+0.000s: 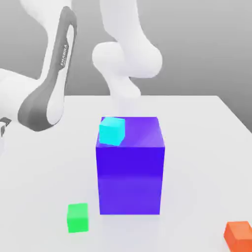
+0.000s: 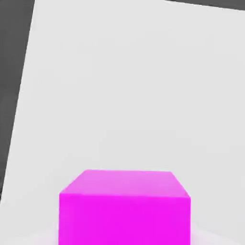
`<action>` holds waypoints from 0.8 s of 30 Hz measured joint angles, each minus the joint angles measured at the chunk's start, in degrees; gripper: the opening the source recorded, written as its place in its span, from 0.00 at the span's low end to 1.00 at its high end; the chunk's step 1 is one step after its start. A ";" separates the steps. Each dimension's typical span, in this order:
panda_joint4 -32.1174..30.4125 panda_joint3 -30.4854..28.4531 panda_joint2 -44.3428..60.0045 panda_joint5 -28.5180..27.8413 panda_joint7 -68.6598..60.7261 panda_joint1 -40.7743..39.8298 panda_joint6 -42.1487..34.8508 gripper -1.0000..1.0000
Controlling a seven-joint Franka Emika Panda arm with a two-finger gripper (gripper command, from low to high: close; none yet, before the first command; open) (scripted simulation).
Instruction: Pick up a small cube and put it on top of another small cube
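Your white arm (image 1: 47,93) leans in from the exterior view's left, its grey-sided link slanting down toward the table's (image 1: 206,133) far left side, while a second white segment curves down behind the tall blue block (image 1: 130,172).

From the exterior view's left to its right, a green cube (image 1: 78,217) sits on the table near the front, just off the blue block's lower left corner and apart from it. Next comes the blue block itself, standing upright in the middle of the table. A cyan cube (image 1: 112,131) rests on the block's top, at its left corner, slightly turned. Far to the right, at the front edge, an orange cube (image 1: 239,236) lies well apart from everything else.

In the hand view, the pink cube (image 2: 125,208) sits right under the camera, pressed close against the tool, with the pale tabletop (image 2: 134,86) stretching away beyond it and a dark floor past the table's edge. Your tool's jaws stand about as wide apart as the cube, closed about the pink cube. You cannot tell from these views whether the cube has left the table.
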 joint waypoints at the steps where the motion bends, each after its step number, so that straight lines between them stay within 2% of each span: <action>1: -0.24 -0.16 -1.14 -1.66 -0.01 0.37 -0.54 0.00; 6: -1.52 -0.05 -7.01 -8.22 -1.29 1.56 -3.08 0.00; 12: -3.34 0.19 -13.85 -12.25 -5.44 2.82 -5.17 0.00; 18: -5.52 0.22 -19.78 -12.87 -11.89 3.60 -5.78 0.00; 24: -8.01 -0.48 -24.06 -10.80 -20.17 4.77 -5.00 0.00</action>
